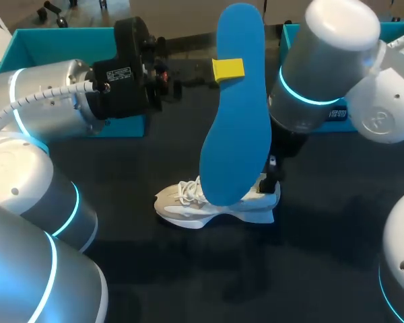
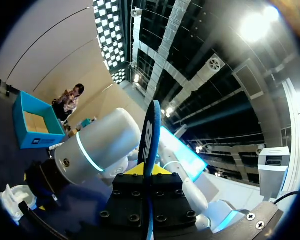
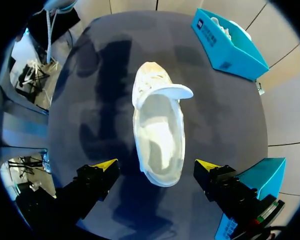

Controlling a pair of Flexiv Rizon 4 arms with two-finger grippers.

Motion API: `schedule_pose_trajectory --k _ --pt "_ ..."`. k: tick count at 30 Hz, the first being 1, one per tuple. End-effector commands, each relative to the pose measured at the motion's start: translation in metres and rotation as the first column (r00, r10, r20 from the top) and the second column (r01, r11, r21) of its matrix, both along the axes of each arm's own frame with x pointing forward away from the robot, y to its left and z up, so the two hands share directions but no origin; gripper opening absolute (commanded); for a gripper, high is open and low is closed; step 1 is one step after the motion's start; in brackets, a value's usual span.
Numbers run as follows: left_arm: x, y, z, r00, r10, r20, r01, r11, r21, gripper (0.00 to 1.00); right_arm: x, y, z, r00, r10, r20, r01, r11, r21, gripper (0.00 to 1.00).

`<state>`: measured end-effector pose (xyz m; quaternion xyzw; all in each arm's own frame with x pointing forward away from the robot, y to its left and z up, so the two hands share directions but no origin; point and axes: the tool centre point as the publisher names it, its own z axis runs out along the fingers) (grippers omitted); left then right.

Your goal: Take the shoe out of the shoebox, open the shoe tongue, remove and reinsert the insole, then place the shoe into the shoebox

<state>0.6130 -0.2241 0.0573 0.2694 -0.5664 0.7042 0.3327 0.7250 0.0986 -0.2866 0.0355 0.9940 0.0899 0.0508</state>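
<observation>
Left gripper: the left gripper (image 2: 149, 170) is clamped on the insole. Its yellow tips press the two flat faces partway along the length, and it holds the insole in the air above the table.
Insole: the insole (image 1: 234, 114) is blue and fully out of the shoe. It stands nearly on end, with its lower end down over the shoe in the head view. Whether that end touches the shoe cannot be told.
Insole handling: it looks thin, light and bendy, so it will likely flex or swing if pinched only at one end. A grip on the flat faces near the middle, as it is held now, should keep it steadiest. The toe end needs to lead into the shoe's mouth.
Right gripper: the right gripper (image 3: 156, 165) has its fingers spread wide, one on each side of the heel end from above. Neither pad appears to touch the shoe.
Shoe: the shoe (image 3: 157, 132) is white and stands on its sole on the dark table (image 1: 337, 202), outside both boxes.
Tongue: the tongue (image 3: 171, 91) is folded forward over the laces, leaving the mouth open.
Shoe handling: it is probably light, with a soft upper that caves in under pressure. The heel sides and the sole look stiffer, so the heel is the sounder place to pinch and steady it.
Shoebox: the teal shoebox (image 1: 47, 47) sits at the far left of the table. A second teal piece (image 1: 390, 28) sits at the far right. I cannot tell which one is the lid.
</observation>
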Motion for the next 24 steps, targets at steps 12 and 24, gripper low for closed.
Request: schedule_pose_trajectory --k 12,24 --pt "-0.0088 -0.0009 0.0033 1.000 0.031 -0.007 -0.031 0.999 -0.020 0.00 -0.0006 0.0013 -0.0015 1.000 -0.002 0.002 0.002 1.000 -0.003 1.00" --pt "-0.0088 -0.0009 0.0033 1.000 0.031 -0.007 -0.031 0.999 -0.020 0.00 0.0090 0.0027 -0.0017 1.000 -0.004 0.016 0.004 1.000 -0.002 1.00"
